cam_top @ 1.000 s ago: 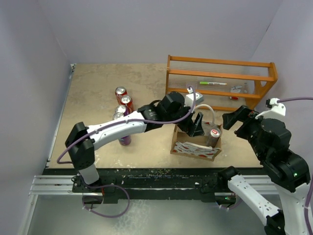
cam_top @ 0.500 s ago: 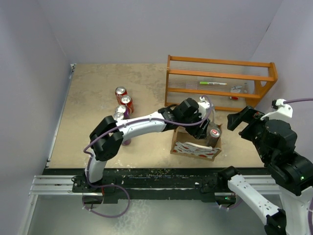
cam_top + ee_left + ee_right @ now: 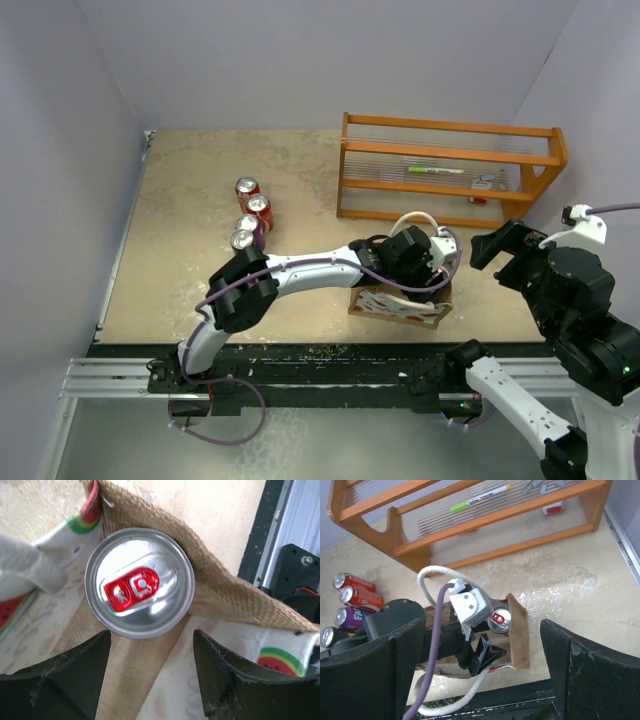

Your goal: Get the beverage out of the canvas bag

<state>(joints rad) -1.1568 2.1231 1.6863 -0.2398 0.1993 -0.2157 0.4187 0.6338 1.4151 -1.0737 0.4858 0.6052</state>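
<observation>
**Table** (image 3: 200,180): A tan work surface is observed, with the items below standing on it.

**Orange wooden rack** (image 3: 450,127): It is placed at the far right, behind the work area and apart from it. It is judged to play no part in the task.

**Arms:** The left arm is stretched across the table to the right, and its wrist is positioned directly over the canvas bag (image 3: 400,305). The right arm is held raised, to the right of the bag.

**Canvas bag:** It stands upright near the front edge, right of centre, with its mouth open and one white loop handle arched above it.

**Loose cans** (image 3: 250,215): A small group is noted well to the left, clear of the bag.

**Beverage** (image 3: 139,582): A silver-topped can with a red tab is seen upright inside the bag, pressed into a corner against the burlap wall. It is not yet removed.

**Step in hand:** This is judged to be the approach for the grasp. A further descent is called for, so that the can body is straddled. After that the jaws must be closed and the can lifted straight up, with the bag wall and handle kept out of the pinch.

**Left gripper** (image 3: 150,645): The jaws are apart, wider than the can's lid. The fingers (image 3: 75,680) are seen above and just beside the can, and nothing is gripped. Contact with the bag fabric cannot be determined.

**Right gripper** (image 3: 481,625): The jaws are spread wide, and nothing is held or touched.
</observation>
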